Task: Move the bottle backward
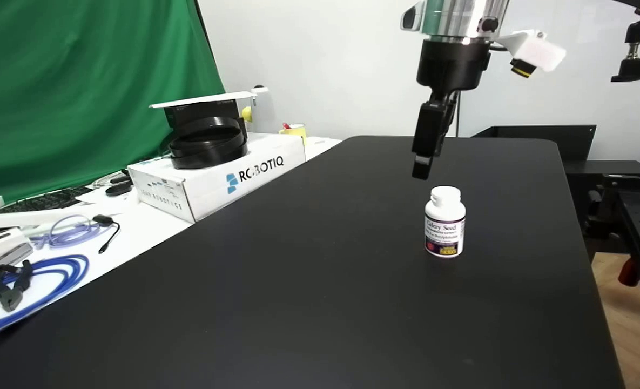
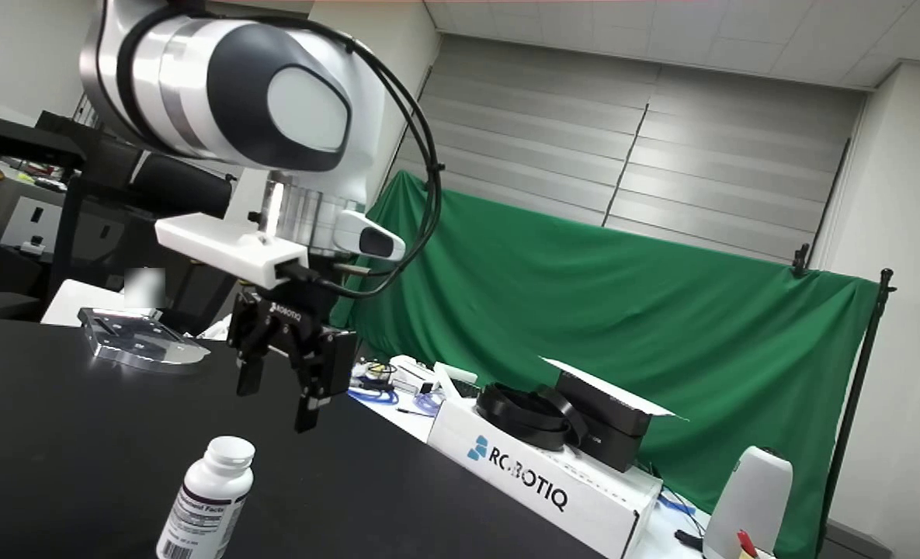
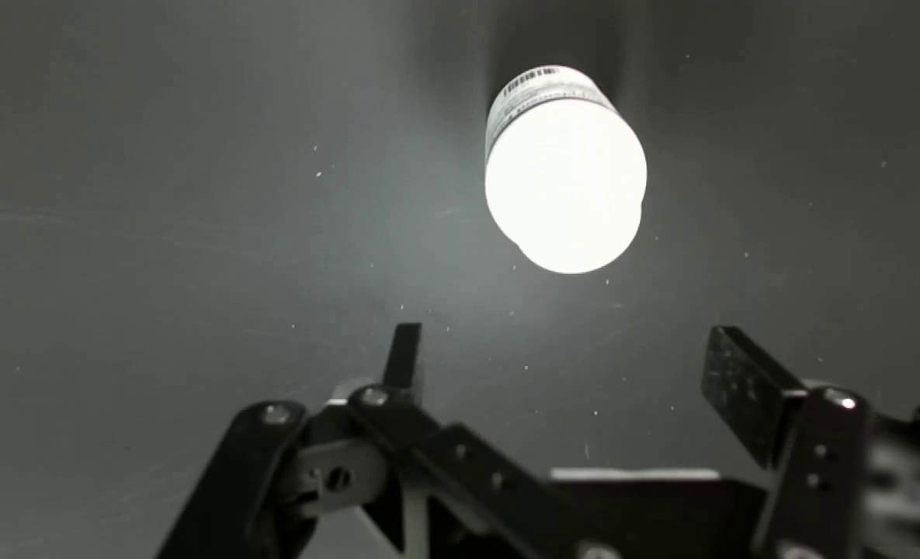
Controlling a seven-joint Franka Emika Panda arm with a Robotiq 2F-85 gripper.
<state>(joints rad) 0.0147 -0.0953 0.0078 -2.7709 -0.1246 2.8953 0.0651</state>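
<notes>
Pincer spread wide, empty, above bench. Bottle upright on bench, upper middle of wrist view, outside grip. My fear: lowered without lining up first, pincer may close on air, or clip cap, toppling bottle.

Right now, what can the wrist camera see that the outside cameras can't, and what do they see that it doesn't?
Only in the wrist view: pale specks scattered on the dark tabletop around the bottle.

Only in both exterior views: the green curtain, the white Robotiq box and part of the robot's arm.

Shared by all: the white bottle standing on the dark tabletop, and the black fingers, not touching it.
</notes>
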